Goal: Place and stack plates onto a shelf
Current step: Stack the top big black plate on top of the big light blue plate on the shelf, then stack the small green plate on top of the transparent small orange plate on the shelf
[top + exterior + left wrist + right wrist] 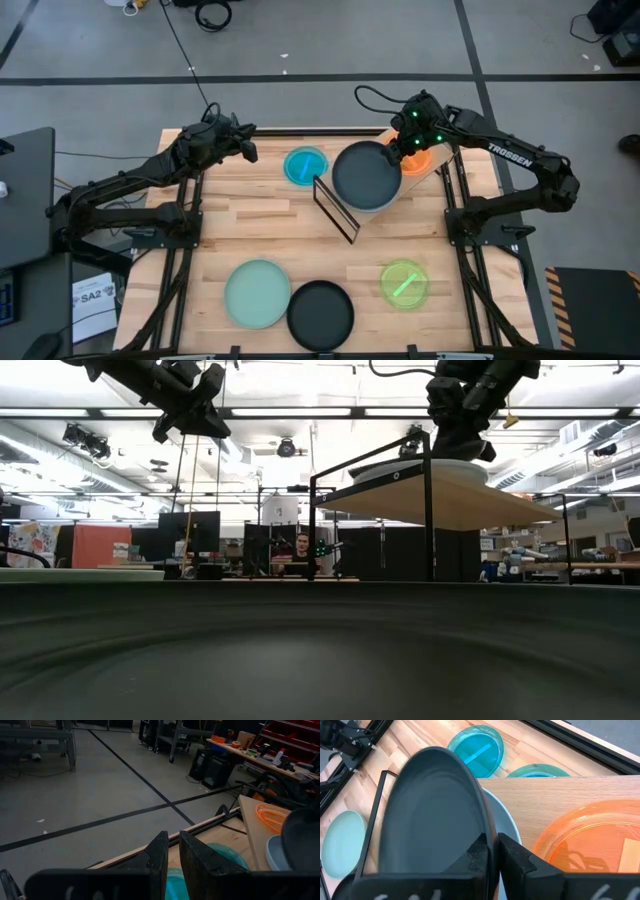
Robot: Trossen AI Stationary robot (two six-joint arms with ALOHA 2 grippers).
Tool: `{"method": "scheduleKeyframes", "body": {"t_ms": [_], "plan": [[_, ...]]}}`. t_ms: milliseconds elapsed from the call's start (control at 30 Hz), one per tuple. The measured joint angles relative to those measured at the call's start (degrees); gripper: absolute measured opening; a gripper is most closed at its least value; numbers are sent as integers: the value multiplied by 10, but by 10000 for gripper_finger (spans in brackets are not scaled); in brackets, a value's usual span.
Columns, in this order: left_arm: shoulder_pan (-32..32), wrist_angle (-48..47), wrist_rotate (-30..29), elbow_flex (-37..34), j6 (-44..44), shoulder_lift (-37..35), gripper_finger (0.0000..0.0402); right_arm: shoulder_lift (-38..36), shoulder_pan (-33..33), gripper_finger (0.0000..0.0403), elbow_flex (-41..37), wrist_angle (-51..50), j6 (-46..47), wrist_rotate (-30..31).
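A dark grey plate (365, 175) is held tilted over a light blue plate (509, 822) on the shelf (545, 792), beside an orange plate (417, 162). My right gripper (492, 842) is at the dark plate's far right rim, shut on it. My left gripper (247, 150) hangs shut over the table's far left, above and left of a teal plate (306, 166) that lies flat on the table. Mint green (257, 293), black (320, 314) and lime green (404, 283) plates lie flat near the front edge. My right gripper has the dark grey plate's rim (489, 827), on the side next to the orange plate, in the narrow gap between its two fingers. The fingers slant down from the table's far right. The plate is tilted over the light blue plate on the shelf.
The shelf's black wire frame (336, 210) stands out toward the table's middle. A second teal plate (537, 771) shows past the board's far edge. In the low view the black plate (320, 660) fills the foreground. A person sits in the room beyond the table.
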Motion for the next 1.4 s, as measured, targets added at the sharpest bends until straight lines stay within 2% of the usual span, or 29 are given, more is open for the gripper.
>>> {"method": "scheduleKeyframes", "body": {"t_ms": [200,467,767,1400], "plan": [[0,0,0,0,0,0,52,0,0,77,0,0,0,0],[0,0,0,0,0,0,52,0,0,96,0,1,0,0],[0,0,0,0,0,0,52,0,0,101,0,2,0,74],[0,0,0,0,0,0,52,-1,0,101,0,2,-1,73]]}}
